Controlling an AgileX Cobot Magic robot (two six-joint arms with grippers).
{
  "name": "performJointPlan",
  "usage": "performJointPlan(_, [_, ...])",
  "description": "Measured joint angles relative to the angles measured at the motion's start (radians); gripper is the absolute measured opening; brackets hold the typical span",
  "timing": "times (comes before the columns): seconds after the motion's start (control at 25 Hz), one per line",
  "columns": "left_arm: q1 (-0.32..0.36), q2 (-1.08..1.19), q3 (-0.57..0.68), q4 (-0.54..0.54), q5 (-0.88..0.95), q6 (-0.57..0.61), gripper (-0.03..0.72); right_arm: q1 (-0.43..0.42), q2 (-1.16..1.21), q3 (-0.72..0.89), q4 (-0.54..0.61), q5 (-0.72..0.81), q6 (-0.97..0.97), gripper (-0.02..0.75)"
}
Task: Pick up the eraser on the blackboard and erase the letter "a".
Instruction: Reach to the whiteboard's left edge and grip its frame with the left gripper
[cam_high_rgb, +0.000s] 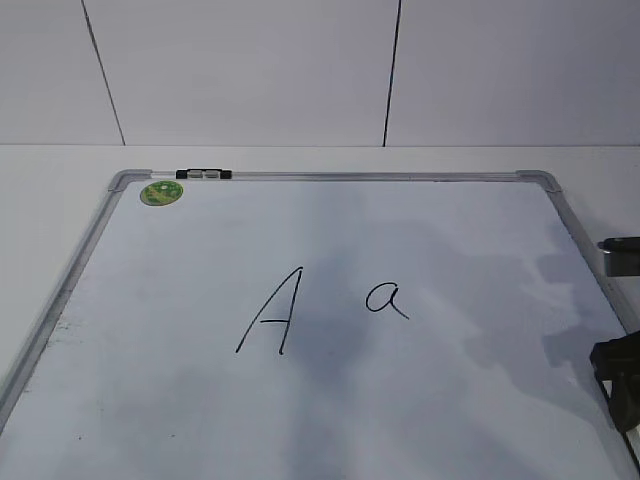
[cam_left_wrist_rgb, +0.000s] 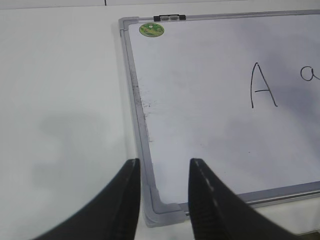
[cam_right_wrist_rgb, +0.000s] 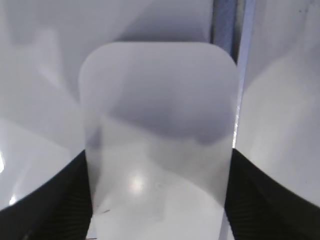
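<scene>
The left end effector (cam_left_wrist_rgb: 164, 175) is hanging with its two black fingers (cam_left_wrist_rgb: 210, 200) apart over the near left corner of the blackboard (cam_left_wrist_rgb: 200, 100). The blackboard is lying flat on the white tabletop (cam_left_wrist_rgb: 60, 100), showing a green sticker (cam_left_wrist_rgb: 151, 30) and a small clip (cam_left_wrist_rgb: 169, 17) at its far left corner, the capital "A" (cam_left_wrist_rgb: 262, 86), and the letter "a" (cam_left_wrist_rgb: 311, 74) running off the right edge.

You saw the blackboard (cam_high_rgb: 450, 400) lying flat on the surface (cam_high_rgb: 60, 190). The letter "a" (cam_high_rgb: 386, 299) sat near the middle, just right of the big "A" (cam_high_rgb: 272, 312). A sticker (cam_high_rgb: 161, 193) and a clip (cam_high_rgb: 203, 174) were at the far left corner. The eraser (cam_right_wrist_rgb: 159, 140) sat between the right end effector's (cam_right_wrist_rgb: 159, 200) fingers.
</scene>
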Motion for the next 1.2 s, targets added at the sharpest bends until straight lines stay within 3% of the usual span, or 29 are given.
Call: performJointPlan(1.2, [0.000,0.000,0.000,0.000,0.000,0.000,0.245,0.000,0.006,-0.078,0.037,0.036,0.001,0.565])
